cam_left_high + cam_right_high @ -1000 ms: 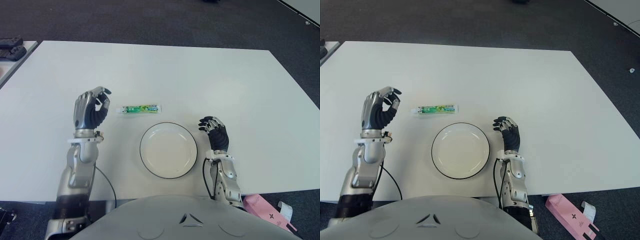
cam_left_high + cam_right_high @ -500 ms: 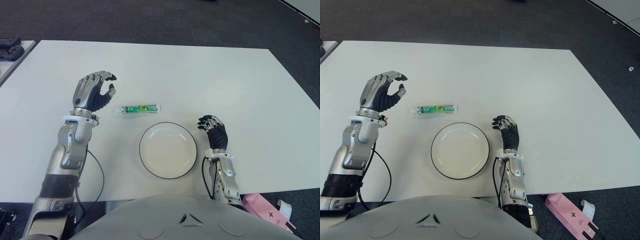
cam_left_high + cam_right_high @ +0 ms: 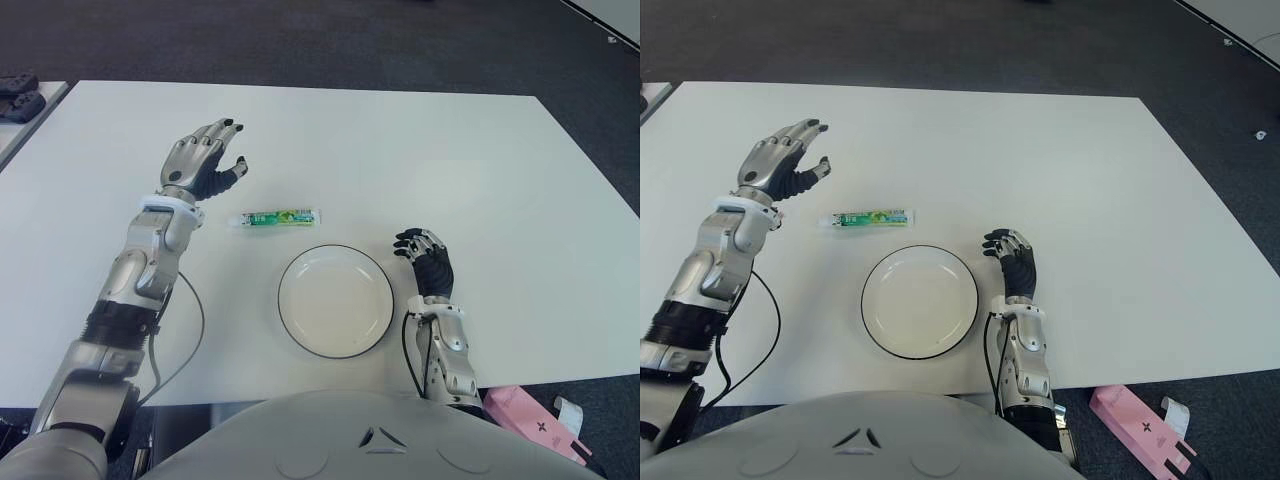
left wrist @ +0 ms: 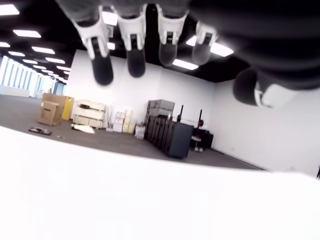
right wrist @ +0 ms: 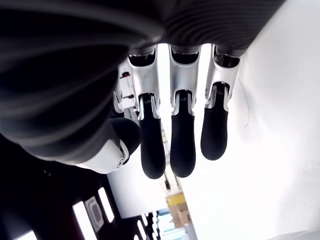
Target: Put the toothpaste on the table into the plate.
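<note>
Toothpaste [image 3: 280, 217] is lying crosswise on the table [image 3: 420, 150], at 11 o'clock of the plate [image 3: 336, 301]. Left hand [image 3: 203, 160] is hovering farther off, fingers spread and empty, toothpaste at its 4 o'clock. Right hand [image 3: 427, 263], loosely curled and empty, is showing at the plate's 3 o'clock.

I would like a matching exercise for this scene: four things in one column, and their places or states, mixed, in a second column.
Things:
1. toothpaste
2. plate
3. left hand
4. right hand

Places or states:
A. empty, at the table's near edge
B. fingers spread, holding nothing, beyond the tube's cap end
C. lying flat just beyond the plate
D. idle beside the plate, on its right

Pairs: 1-C, 2-A, 3-B, 4-D
</note>
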`<state>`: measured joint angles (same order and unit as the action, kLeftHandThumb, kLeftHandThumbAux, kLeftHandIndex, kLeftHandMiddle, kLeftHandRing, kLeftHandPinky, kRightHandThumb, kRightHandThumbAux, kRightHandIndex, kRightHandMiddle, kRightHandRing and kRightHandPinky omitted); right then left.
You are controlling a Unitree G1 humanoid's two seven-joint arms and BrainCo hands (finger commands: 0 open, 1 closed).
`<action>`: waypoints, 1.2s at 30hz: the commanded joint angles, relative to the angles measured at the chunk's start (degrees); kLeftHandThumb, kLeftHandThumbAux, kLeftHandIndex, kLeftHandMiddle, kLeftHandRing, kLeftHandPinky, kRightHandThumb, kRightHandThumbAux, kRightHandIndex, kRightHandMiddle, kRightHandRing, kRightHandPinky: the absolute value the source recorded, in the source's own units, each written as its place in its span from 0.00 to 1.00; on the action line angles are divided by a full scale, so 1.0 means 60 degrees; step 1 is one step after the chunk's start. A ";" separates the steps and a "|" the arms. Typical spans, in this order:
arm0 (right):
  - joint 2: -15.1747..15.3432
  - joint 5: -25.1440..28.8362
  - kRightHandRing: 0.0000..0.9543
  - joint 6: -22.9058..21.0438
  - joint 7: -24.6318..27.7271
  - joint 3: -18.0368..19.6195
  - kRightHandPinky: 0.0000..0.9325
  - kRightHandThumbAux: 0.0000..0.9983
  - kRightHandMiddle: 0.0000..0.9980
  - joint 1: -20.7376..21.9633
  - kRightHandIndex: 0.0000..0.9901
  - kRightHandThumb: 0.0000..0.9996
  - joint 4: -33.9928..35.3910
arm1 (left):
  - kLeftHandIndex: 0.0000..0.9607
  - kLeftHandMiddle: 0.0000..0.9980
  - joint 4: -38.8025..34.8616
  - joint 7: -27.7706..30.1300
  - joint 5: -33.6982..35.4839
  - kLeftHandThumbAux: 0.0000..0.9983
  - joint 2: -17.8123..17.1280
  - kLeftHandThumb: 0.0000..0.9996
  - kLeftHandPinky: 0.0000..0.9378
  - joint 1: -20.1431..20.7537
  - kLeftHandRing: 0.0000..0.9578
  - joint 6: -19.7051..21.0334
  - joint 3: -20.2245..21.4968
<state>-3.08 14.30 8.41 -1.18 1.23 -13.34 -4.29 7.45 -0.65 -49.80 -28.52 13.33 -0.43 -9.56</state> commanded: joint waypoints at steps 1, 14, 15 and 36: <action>-0.0494 0.0027 0.52 -0.0241 -0.0138 0.0038 0.53 0.73 0.50 -0.0045 0.43 0.71 -0.0354 | 0.00 0.00 0.0958 0.0316 -0.0369 0.21 -0.0252 0.56 0.08 0.0740 0.02 -0.0064 -0.0678; -0.0550 0.0001 0.52 -0.0224 -0.0273 -0.0034 0.54 0.73 0.50 -0.0107 0.43 0.71 -0.0154 | 0.00 0.00 0.2066 0.0883 -0.0533 0.18 -0.1156 0.53 0.02 0.1694 0.00 -0.1113 -0.1953; -0.0555 0.0011 0.52 -0.0238 -0.0281 -0.0037 0.54 0.73 0.50 -0.0113 0.43 0.71 -0.0139 | 0.00 0.00 0.2107 0.0895 -0.0515 0.18 -0.1193 0.53 0.02 0.1719 0.00 -0.1169 -0.2008; -0.0426 -0.0142 0.52 0.0166 -0.0191 -0.0028 0.53 0.73 0.50 -0.0040 0.43 0.70 -0.0501 | 0.00 0.00 0.2739 0.3576 0.0170 0.17 -0.1741 0.54 0.03 0.2273 0.00 -0.2944 -0.3135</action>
<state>-3.06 13.64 10.24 -2.13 0.99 -13.13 -5.27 23.70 17.21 -49.52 -37.70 26.10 -16.59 -27.38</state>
